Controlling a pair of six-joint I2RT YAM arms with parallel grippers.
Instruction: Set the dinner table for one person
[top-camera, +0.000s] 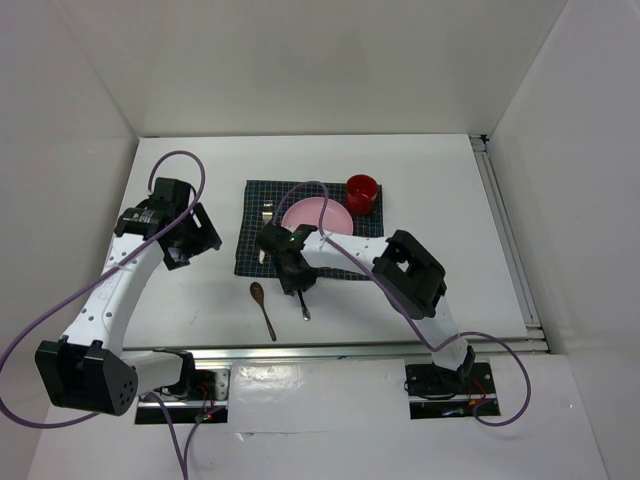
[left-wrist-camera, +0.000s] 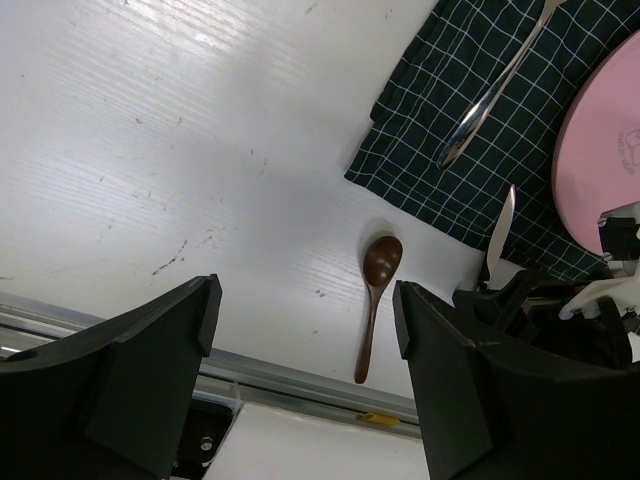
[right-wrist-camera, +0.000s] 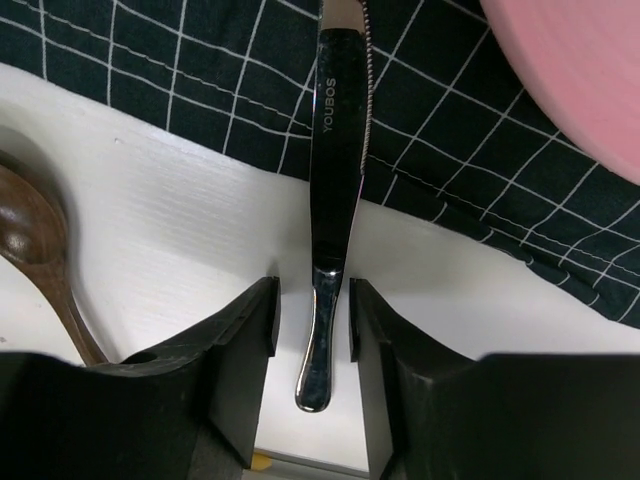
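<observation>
The left end effector (left-wrist-camera: 305, 300) is hovering over the bare left part of the worktop (top-camera: 450, 220), its fingers standing wide apart and holding nothing. Just right of it, a wooden spoon (top-camera: 264, 308) is lying on the white surface, off the checked mat (top-camera: 255, 195) and near its front corner. On the mat's left strip we are seeing what looks like a fork (top-camera: 266, 213), already lying beside the pink plate (top-camera: 315, 218).

Next, the right end effector (right-wrist-camera: 312, 300) is reaching low over the mat's front edge. Its fingers are apart and straddling the handle of a knife (right-wrist-camera: 335, 150), with a sliver of worktop showing on the left side. The knife is lying half on the cloth, half off. The red cup (top-camera: 362, 192) is standing at the plate's far right corner.

We are judging the setting as more than half done: mat, plate, cup and fork are placed, while knife and spoon are waiting for their spots beside the plate.
</observation>
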